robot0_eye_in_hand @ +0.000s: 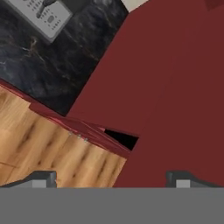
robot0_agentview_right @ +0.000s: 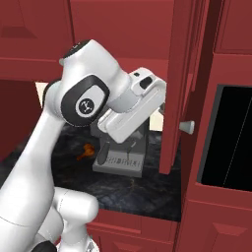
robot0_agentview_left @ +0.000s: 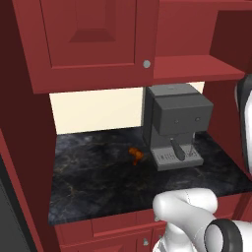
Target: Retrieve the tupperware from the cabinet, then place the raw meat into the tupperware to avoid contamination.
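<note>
Dark marble counter bears raw meat, apart from wide-spread end effector.

Counter runs below the cabinet. Machine stands at the far right of the counter, under the cabinet's open shelf. Meat lies on the counter just left of the machine, apart from it. Left cabinet door shut; right door swung open, edge toward the near side. Drawer fronts sit below the counter's near edge.
</note>
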Available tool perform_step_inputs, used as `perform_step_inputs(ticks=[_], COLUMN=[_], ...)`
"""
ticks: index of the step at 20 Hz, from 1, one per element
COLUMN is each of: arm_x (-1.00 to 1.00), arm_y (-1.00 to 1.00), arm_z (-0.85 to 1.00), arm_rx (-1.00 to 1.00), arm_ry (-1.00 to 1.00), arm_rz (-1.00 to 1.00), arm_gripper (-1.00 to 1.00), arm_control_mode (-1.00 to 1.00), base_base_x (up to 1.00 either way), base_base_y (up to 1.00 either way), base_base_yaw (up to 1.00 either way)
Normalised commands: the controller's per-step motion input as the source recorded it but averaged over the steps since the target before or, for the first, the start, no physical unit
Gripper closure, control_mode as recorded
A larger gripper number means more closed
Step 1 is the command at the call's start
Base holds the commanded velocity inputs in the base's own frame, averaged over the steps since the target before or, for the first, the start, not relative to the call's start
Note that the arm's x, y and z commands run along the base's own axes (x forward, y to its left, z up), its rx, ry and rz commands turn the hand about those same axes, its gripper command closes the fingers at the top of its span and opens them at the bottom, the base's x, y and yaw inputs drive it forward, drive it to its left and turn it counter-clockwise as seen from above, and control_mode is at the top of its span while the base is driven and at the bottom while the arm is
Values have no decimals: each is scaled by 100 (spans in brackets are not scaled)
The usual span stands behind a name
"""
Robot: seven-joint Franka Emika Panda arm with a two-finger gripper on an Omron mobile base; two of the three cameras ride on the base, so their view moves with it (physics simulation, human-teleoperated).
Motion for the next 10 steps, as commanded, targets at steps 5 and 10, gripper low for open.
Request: perform_step_inputs(ticks=[5,10], arm_x=[0,1], arm_y=[50,48], arm_z=[0,-17], arm_rx=[4,29], arm_ry=[-6,-6], arm_rz=[0,-4], arm_gripper=[-100,-100], arm_control_mode=[-100,-100], base_base_x=[0,0], base_base_y=[0,0], base_base_yaw=[0,0])
